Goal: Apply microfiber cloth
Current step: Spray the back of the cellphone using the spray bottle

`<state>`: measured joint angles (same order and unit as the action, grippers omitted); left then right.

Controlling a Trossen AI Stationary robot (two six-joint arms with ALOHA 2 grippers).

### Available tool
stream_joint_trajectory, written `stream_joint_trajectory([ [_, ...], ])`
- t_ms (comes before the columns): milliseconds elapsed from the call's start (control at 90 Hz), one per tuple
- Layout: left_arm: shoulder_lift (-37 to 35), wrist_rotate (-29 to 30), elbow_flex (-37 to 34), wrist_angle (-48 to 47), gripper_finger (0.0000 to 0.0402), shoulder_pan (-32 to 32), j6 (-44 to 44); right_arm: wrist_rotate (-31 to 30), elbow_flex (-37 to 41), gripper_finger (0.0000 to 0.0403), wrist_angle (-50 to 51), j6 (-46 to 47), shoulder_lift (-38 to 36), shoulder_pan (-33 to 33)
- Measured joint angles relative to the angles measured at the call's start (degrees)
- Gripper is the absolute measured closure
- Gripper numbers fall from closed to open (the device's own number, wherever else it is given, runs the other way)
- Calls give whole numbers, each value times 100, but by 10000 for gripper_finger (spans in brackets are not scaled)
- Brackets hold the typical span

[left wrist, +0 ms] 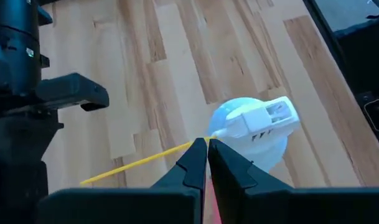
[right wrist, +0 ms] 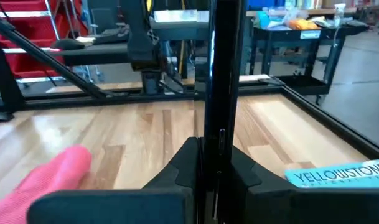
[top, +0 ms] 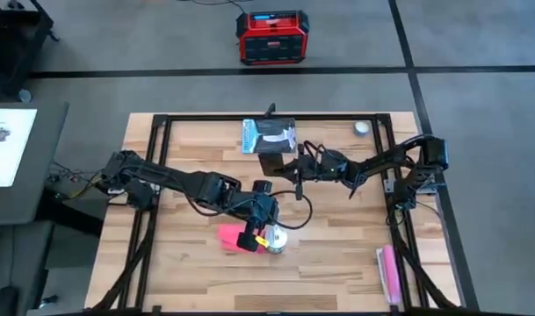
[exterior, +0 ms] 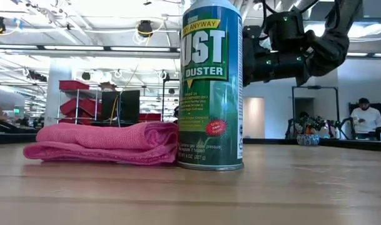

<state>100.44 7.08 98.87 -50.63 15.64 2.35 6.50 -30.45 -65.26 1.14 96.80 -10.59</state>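
Overhead; table-level; two wrist views

A bright pink microfiber cloth (exterior: 102, 142) lies folded in soft layers on the wooden bench (exterior: 190, 194), touching a green duster can (exterior: 210, 84).

Beyond my table, a grey floor (top: 162, 35) is spreading out; a red box (top: 272, 37) is sitting at twelve o'clock, ceiling lights (exterior: 71, 47) glowing.
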Motion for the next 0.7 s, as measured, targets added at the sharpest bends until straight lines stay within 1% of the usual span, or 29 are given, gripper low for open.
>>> stream_joint_trajectory([
  [122, 0, -23, 0, 21, 402, 0, -3, 78, 320, 387, -310, 192, -123, -99],
  [211, 0, -49, 0, 26, 402, 0, -3, 77, 469, 387, -356, 213, -167, -122],
  [467, 212, -140, 14, 125, 402, 0, -97, 118, 460, 387, -351, 235, -169, -98],
  [622, 485, -165, 287, -131, 402, 0, -5, 117, 436, 387, -297, 250, -169, -51],
  [700, 509, -151, 467, -292, 402, 0, 78, 118, 391, 387, -227, 248, -169, -26],
])
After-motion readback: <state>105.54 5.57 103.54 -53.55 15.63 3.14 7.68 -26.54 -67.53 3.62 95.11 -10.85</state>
